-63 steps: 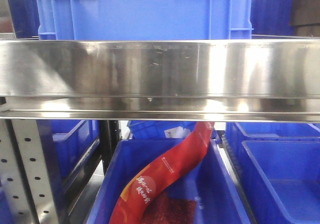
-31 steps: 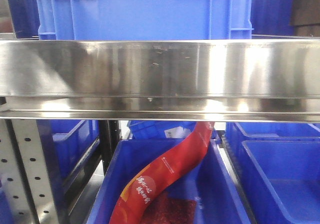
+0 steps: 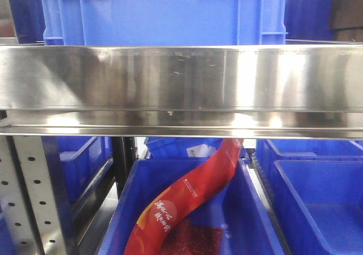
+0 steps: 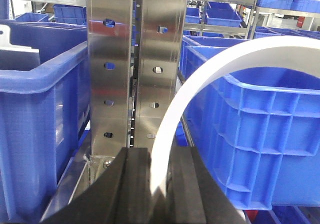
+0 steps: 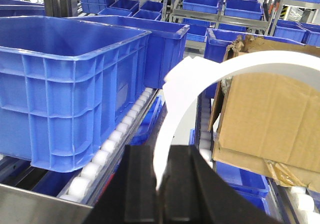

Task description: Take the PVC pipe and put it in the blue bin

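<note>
No PVC pipe shows clearly in any view. In the left wrist view my left gripper (image 4: 159, 156) has its black jaws close together, with a white curved strip (image 4: 200, 69) rising from between them and arcing right. It faces a perforated steel upright (image 4: 130, 59) between two blue bins (image 4: 260, 129). In the right wrist view my right gripper (image 5: 161, 151) looks the same, jaws close together round a white curved strip (image 5: 210, 69), above a roller shelf beside a large blue bin (image 5: 65, 84). Neither gripper shows in the front view.
A steel shelf beam (image 3: 181, 84) fills the front view, with a blue bin (image 3: 170, 11) above it. Below, a blue bin (image 3: 127, 198) holds a red packet (image 3: 187, 198); another bin (image 3: 317, 198) stands to its right. A cardboard box (image 5: 270, 119) stands right of the right gripper.
</note>
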Robot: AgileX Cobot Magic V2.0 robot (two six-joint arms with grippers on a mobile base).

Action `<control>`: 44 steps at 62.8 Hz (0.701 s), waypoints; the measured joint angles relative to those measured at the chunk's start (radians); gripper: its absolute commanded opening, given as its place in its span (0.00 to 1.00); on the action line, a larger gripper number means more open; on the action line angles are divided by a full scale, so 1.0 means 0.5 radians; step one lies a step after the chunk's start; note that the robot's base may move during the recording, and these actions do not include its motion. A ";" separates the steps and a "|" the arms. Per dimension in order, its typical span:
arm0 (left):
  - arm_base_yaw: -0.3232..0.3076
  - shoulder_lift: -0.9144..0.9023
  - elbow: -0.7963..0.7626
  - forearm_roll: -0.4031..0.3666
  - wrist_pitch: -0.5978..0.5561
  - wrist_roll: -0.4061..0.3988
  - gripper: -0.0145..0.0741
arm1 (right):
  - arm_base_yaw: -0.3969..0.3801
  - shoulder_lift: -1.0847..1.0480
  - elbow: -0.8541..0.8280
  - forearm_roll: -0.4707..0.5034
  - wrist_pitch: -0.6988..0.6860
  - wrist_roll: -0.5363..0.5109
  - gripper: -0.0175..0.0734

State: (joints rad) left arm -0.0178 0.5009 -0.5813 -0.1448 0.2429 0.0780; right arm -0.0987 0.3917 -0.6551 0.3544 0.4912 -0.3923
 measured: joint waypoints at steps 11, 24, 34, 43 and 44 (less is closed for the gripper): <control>0.000 0.000 0.000 0.005 -0.008 0.000 0.04 | 0.000 0.000 0.000 0.000 -0.005 0.000 0.01; 0.000 0.000 0.000 0.005 -0.108 0.000 0.04 | 0.000 0.000 0.000 0.060 -0.011 0.000 0.01; 0.000 0.000 0.000 0.005 -0.142 0.000 0.04 | 0.000 0.000 0.000 0.194 -0.072 0.000 0.01; 0.000 0.000 -0.008 0.001 -0.145 0.000 0.04 | 0.000 0.000 -0.008 0.228 -0.099 -0.008 0.01; 0.000 0.000 -0.015 0.001 -0.145 0.000 0.04 | 0.000 0.000 -0.014 0.228 -0.099 -0.008 0.01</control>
State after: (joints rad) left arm -0.0178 0.5009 -0.5885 -0.1443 0.1704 0.0780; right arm -0.0987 0.3917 -0.6619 0.4681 0.4416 -0.3963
